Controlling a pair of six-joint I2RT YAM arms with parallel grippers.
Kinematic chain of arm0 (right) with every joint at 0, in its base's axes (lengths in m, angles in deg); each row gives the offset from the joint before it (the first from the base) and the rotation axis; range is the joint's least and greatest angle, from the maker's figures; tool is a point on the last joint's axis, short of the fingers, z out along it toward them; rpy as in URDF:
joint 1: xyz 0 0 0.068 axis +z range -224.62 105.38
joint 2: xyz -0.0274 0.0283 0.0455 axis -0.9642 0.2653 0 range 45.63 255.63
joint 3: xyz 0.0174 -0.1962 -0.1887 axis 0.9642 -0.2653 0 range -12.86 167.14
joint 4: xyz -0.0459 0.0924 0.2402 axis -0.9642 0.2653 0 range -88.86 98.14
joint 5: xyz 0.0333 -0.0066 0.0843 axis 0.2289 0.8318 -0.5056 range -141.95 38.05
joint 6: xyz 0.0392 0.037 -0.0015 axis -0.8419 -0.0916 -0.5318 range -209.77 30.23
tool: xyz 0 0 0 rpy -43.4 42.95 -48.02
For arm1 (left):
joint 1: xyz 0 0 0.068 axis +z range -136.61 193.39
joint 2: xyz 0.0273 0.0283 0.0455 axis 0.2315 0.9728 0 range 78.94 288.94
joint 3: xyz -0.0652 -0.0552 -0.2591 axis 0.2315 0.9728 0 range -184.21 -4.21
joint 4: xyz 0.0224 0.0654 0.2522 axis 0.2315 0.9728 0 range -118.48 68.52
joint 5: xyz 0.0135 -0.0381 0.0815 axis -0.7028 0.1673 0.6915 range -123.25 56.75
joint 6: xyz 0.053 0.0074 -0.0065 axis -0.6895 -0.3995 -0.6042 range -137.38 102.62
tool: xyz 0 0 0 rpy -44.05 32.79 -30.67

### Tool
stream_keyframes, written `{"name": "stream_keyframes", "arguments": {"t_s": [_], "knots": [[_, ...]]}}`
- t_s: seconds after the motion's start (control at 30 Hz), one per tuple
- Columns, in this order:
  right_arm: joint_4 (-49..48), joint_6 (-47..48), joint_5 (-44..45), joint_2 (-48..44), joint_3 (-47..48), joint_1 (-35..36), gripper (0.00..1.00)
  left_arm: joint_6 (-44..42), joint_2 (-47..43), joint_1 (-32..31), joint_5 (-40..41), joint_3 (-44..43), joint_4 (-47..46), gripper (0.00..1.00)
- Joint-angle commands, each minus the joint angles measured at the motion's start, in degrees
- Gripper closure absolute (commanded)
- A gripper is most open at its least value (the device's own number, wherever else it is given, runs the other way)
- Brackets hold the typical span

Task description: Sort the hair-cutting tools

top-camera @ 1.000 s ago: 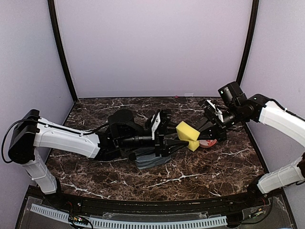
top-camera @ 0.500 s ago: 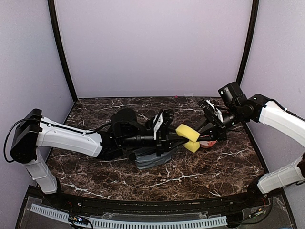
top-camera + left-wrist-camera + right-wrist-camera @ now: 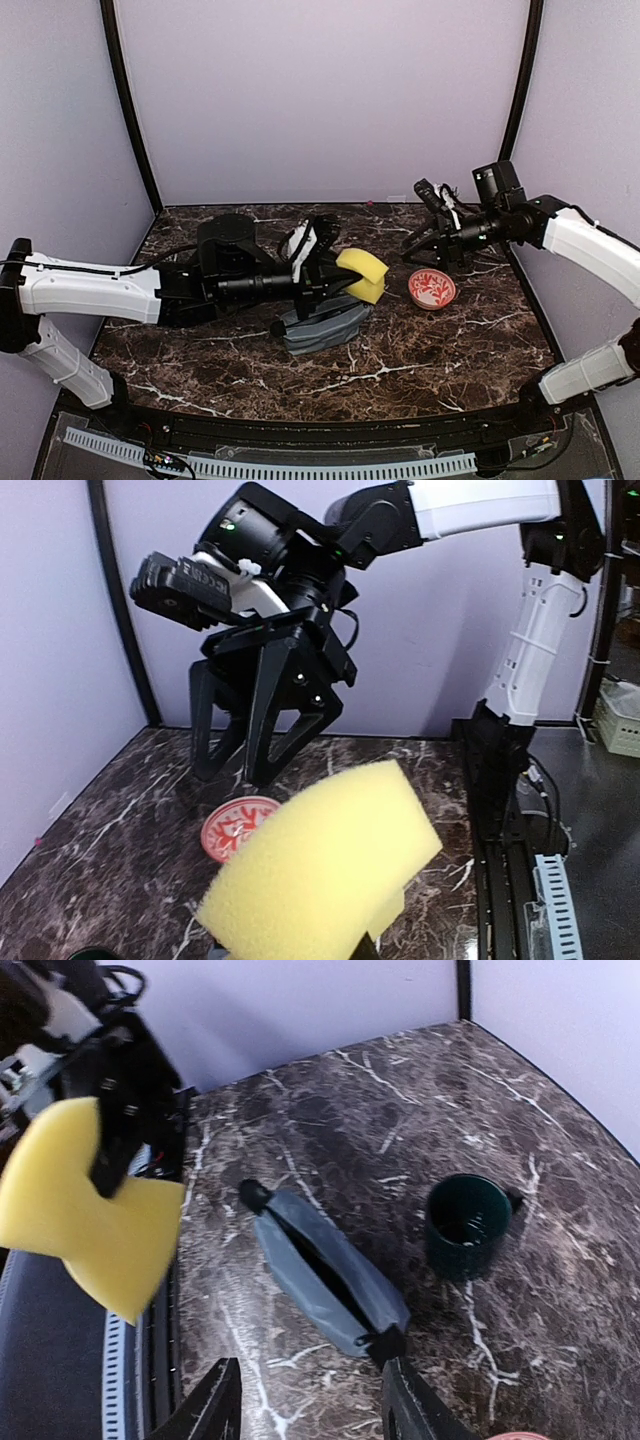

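Observation:
No hair-cutting tools show in any view. My left gripper [image 3: 335,272] is shut on a yellow sponge [image 3: 362,273], held in the air above a grey zip pouch [image 3: 320,328]. In the left wrist view the sponge [image 3: 320,870] fills the foreground and hides my fingers. My right gripper [image 3: 425,240] hangs open and empty to the right of the sponge, apart from it. The right wrist view shows its fingertips [image 3: 215,1400] spread wide above the table, with the pouch [image 3: 325,1280] lying unzipped beyond them and the sponge [image 3: 80,1210] at the left.
A round red-and-white plate [image 3: 432,288] lies on the marble table below my right gripper. A dark green cup [image 3: 465,1225] stands just beyond the pouch. Lilac walls close the back and sides.
The sponge passed from my right gripper to my left. The left gripper shut on it and drew back leftward. The right gripper opened and pulled away toward the back wall, uncovering the plate.

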Motion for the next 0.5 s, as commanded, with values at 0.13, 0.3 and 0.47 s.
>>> {"name": "stream_keyframes", "arguments": {"t_s": [0.13,0.3,0.47], "knots": [[-4.9,-12.4,11.1,13.5,1.9,-0.2,0.55,4.3,-4.0,-0.3,26.8,-0.6,20.0,1.0],[-0.7,-10.5,9.3,22.0,6.5,1.1,0.56,10.1,0.0,-0.3,33.4,-6.2,30.7,1.0],[-0.5,-10.2,6.9,26.8,6.7,2.2,0.56,11.5,2.5,-0.5,33.7,-7.6,33.4,1.0]]}}
